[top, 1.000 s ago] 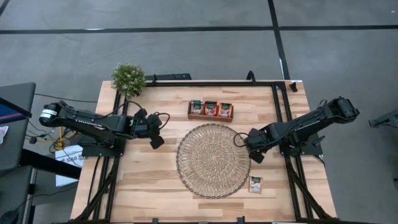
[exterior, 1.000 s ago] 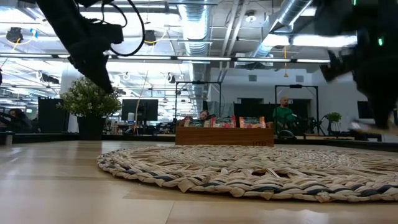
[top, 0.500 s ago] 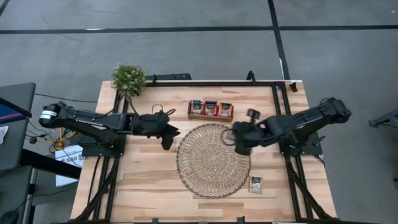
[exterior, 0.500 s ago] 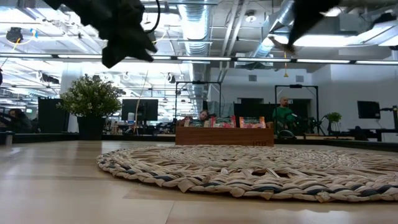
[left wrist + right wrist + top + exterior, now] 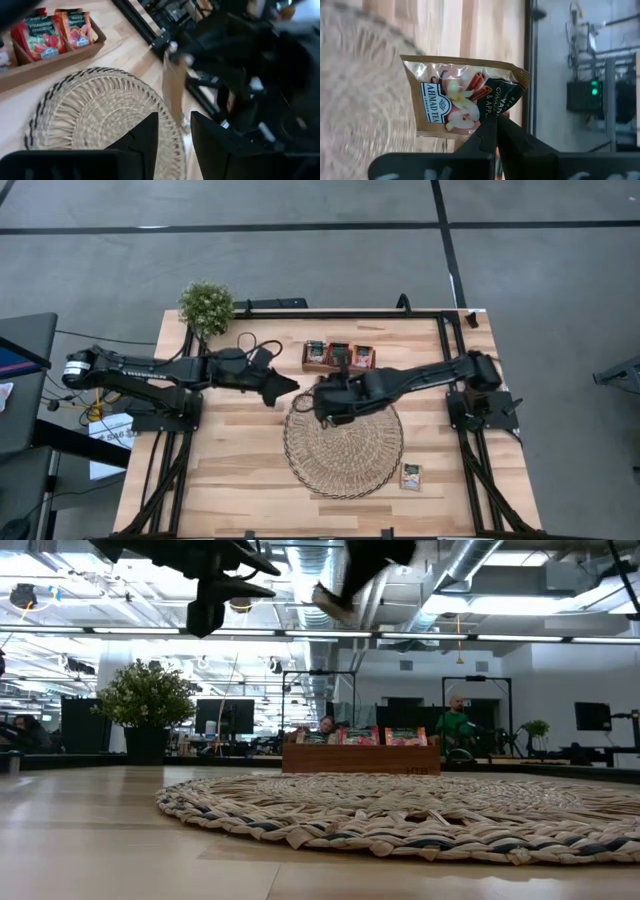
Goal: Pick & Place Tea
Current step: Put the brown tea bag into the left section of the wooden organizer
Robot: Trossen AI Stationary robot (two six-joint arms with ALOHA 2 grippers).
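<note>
Brown Ahmad Tea sachet (image 5: 465,100) with apple and cinnamon print, pinched by one corner in the closed right pincer (image 5: 496,124) and hanging in the air over the far edge of the round woven straw mat (image 5: 343,438). Seen edge-on from the left wrist camera as a thin tan strip (image 5: 173,85) dangling above the mat's rim (image 5: 95,115). Right arm stretched from the surface's right side toward the middle, its pincer (image 5: 322,402) just in front of the small wooden tray (image 5: 339,358) near the far edge. Three more sachets standing upright in that tray, the red strawberry-print ones (image 5: 40,35) plain in the left wrist view. A further sachet (image 5: 411,475) lying flat on the surface just off the mat's near-right rim, toward the near right corner. Left pincer (image 5: 285,387) held aloft close to the right one, over the surface just beyond the mat's far-left rim, fingers (image 5: 145,135) partly apart and gripping nothing. Small potted plant (image 5: 206,306) at the far left corner. In the low view, both pincers high above the mat (image 5: 400,810), tray and plant behind, a person (image 5: 457,725) seated in the room beyond.
</note>
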